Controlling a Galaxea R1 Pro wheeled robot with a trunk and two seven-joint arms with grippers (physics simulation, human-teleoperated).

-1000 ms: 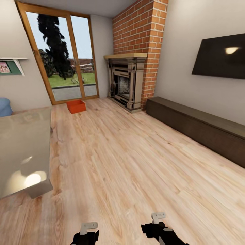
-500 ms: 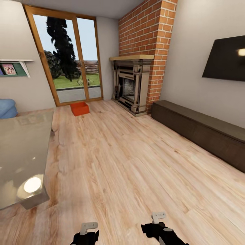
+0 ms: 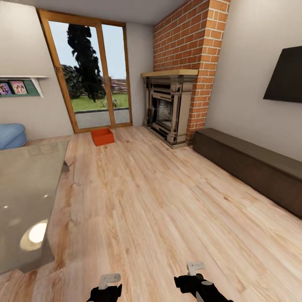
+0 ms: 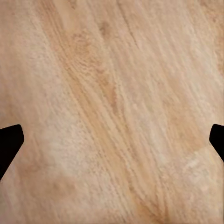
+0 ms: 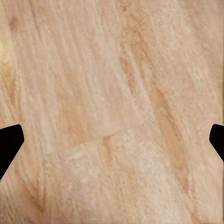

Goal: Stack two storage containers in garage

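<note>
Arms hang low and close to the body at the bottom of the head view, both pointing down at the wood plank floor (image 3: 159, 201). The left gripper (image 4: 112, 140) has its fingers spread wide with nothing between them, bare planks underneath. The right gripper (image 5: 112, 140) is equally wide and holds nothing. One orange bin (image 3: 102, 136) sits on the floor far ahead, just in front of the glass door (image 3: 90, 75), left of the brick fireplace (image 3: 170, 107). A long dark cabinet (image 3: 251, 167) lines the right wall.
</note>
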